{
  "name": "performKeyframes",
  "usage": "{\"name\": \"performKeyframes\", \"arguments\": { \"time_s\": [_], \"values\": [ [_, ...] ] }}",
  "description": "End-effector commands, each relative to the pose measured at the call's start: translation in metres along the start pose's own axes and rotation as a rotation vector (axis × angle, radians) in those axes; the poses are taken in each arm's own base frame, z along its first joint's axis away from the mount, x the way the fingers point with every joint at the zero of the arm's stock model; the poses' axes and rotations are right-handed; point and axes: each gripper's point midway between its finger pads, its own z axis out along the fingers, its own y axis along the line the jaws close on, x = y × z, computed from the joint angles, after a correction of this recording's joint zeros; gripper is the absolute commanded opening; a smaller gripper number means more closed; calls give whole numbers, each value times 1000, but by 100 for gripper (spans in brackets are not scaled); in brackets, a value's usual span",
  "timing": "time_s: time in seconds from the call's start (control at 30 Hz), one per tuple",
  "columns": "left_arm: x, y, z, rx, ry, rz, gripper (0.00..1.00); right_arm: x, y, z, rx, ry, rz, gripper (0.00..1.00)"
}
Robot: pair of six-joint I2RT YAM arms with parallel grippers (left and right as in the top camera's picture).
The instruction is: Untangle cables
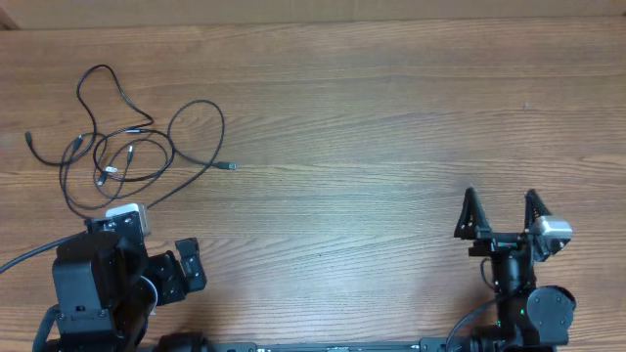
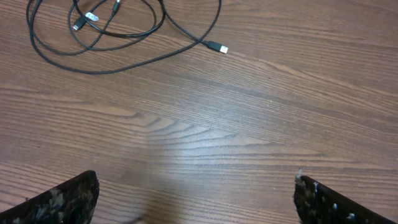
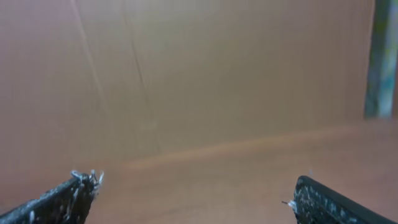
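Several cables [image 1: 122, 147] overlap at upper left, so if your open left tool [image 2: 196, 182] pinches two strands you'll tighten the tangle; right tool [image 1: 500, 196] gapes empty too.

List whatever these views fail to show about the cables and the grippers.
1. Overhead: the cables are too thin to follow where they cross, so the number of cords, and which lies on top, cannot be told.
2. Left wrist: the bunch is cut off by the top edge. Only one silver-tipped plug shows clearly.
3. Right wrist: the view is blurred and holds no cables, only the right fingers.
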Motion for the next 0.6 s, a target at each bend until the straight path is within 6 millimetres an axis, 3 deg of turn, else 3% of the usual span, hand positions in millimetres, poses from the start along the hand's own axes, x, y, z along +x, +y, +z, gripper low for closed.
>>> {"name": "performKeyframes", "arguments": {
  "time_s": [0.0, 0.2, 0.43, 0.57],
  "values": [
    [1, 2, 1, -8, -1, -9, 100, -2, -2, 3, -2, -77, -4, 100],
    [1, 2, 1, -9, -1, -9, 100, 1, -2, 4, -13, -138, -1, 100],
    [1, 2, 1, -9, -1, -9, 99, 67, -15, 4, 38, 133, -14, 100],
    [1, 2, 1, -9, -1, -9, 100, 68, -14, 5, 33, 136, -10, 100]
  ]
}}
